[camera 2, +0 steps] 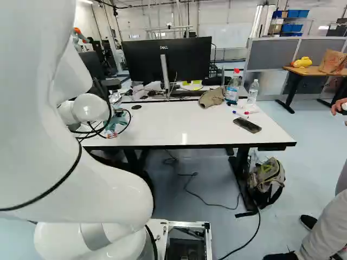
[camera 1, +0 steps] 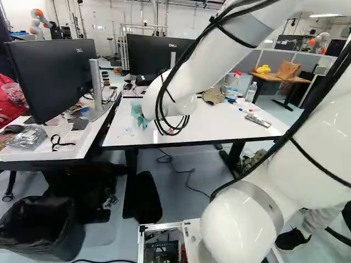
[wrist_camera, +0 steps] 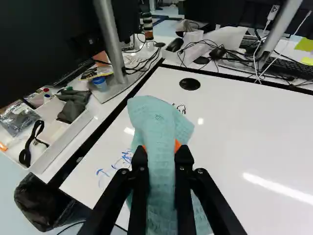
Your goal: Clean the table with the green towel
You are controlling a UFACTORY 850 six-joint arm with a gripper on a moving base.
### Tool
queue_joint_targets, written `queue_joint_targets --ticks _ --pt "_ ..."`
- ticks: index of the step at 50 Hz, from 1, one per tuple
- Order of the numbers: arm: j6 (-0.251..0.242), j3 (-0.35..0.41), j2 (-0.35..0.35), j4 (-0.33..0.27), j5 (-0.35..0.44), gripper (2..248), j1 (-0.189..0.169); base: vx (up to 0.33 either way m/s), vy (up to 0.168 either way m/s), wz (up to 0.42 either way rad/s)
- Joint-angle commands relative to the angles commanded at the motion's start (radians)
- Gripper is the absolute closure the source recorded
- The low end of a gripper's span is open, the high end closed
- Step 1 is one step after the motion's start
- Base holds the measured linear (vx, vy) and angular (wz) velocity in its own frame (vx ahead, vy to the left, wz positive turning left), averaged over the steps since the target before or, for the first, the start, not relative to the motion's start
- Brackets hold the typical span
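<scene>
Room: white worktop (camera 2: 179, 124) with dark edges, monitors behind it, a second bench with a tray (wrist_camera: 54, 129) off to its left. Reference point for all places: the black disc (wrist_camera: 190, 84) set in the worktop.

Towel (wrist_camera: 159, 120): pale green, textured, bunched into a thick upright fold. Its rounded upper end juts ahead of the fingers, and looser folds flare out at either side. Located over the worktop on the arm's side of the disc; probably touching the surface, though the lower edge is hard to make out. A small black doodle (wrist_camera: 180, 108) lies between towel and disc. Blue scribbles (wrist_camera: 122, 161) lie farther from the disc, beside the towel.

Arm (camera 1: 186, 76): raised from the base, bent high, then sloping down over the worktop, its wrist end on the near side of the disc.

Hand (camera 2: 116, 116): largely masked by the wrist and cables in the base views. In the wrist view the hand (wrist_camera: 162, 151) pinches the towel between both fingers, parted by the thickness of cloth; orange pads show at its sides.

Right of the disc, in the right base view: a grey-brown cap (camera 2: 211, 97), two bottles (camera 2: 232, 91), pens (camera 2: 239, 115) and a phone (camera 2: 247, 125).
</scene>
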State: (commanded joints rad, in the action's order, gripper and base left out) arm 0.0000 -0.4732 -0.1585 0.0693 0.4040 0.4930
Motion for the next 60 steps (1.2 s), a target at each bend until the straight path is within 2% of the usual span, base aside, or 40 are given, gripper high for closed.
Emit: queue_joint_targets --ticks 17,28,60 --pt "0.0 -0.037 0.039 0.0 -0.003 191 0.057 0.0 0.0 0.0" --pt "0.0 -0.061 0.064 0.0 -0.031 191 0.093 0.0 0.0 0.0" --pt "0.0 -0.14 0.145 0.0 -0.235 191 0.168 0.0 0.0 0.0"
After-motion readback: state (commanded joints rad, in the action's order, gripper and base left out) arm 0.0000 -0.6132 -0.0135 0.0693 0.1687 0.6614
